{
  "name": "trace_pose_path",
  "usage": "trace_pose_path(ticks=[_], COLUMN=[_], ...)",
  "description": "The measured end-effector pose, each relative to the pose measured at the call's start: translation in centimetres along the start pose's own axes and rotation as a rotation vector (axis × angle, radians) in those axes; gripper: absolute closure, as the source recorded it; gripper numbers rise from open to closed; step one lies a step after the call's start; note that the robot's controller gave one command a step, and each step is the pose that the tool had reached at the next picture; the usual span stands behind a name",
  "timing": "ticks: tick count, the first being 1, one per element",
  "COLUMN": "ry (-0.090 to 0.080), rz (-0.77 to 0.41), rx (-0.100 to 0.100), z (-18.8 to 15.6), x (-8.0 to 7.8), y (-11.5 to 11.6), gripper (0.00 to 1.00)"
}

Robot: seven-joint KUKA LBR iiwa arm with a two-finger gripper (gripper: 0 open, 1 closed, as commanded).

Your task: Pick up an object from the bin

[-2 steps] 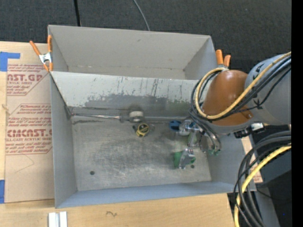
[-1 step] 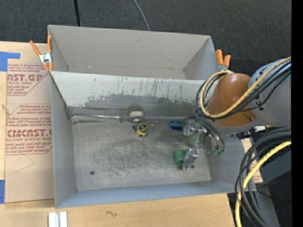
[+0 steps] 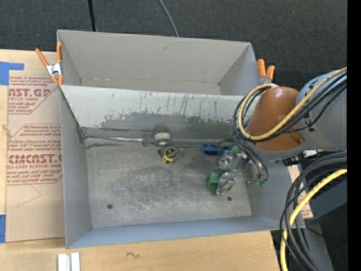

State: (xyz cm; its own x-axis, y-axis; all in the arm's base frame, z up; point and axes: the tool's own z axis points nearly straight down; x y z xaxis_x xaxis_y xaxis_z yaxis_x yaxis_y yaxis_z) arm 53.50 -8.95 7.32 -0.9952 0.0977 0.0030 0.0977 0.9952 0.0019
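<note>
My gripper point(image 3: 228, 175) hangs low over the right part of the bin floor, under the arm's orange cover. A small green block point(image 3: 213, 181) lies right against its left side; whether it is gripped I cannot tell. A small blue piece point(image 3: 211, 149) lies just behind the gripper near the back wall. Another green bit point(image 3: 260, 179) shows at the gripper's right, by the bin's right wall.
A small yellow-and-black ring point(image 3: 170, 155) lies mid-floor, left of the gripper. A long thin grey rod with a round head point(image 3: 161, 137) runs along the foot of the back wall. The arm and its cables hang over the bin's right side.
</note>
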Motion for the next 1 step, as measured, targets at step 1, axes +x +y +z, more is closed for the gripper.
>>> trace_pose_path(ticks=[1], ry=[-0.013], rz=[-0.130], rx=[0.004], z=[-14.04], x=[-1.12], y=[-0.84], gripper=[1.00])
